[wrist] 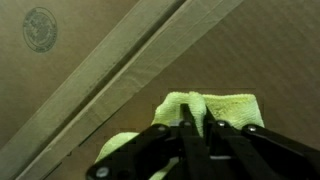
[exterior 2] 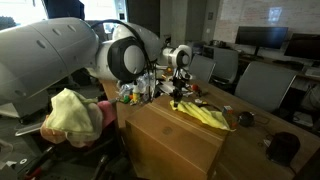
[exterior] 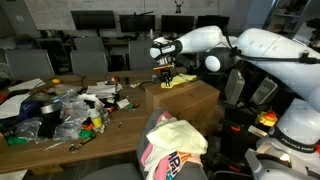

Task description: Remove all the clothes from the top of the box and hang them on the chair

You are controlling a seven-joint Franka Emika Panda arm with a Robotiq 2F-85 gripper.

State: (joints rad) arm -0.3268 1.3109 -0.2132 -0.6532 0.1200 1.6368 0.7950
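The end effector rests on the pale yellow cloth atop the box.

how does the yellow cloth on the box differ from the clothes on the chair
The yellow cloth lies spread on the box; the heaped clothes sit bunched. The yellow cloth is one colour; the heaped clothes mix pink, white and yellow. Both are soft fabric.

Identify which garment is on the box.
The bright yellow cloth, lying flat on top of the box with the gripper pinching it. The other garments, pale yellow, pink and white, sit heaped off the box.
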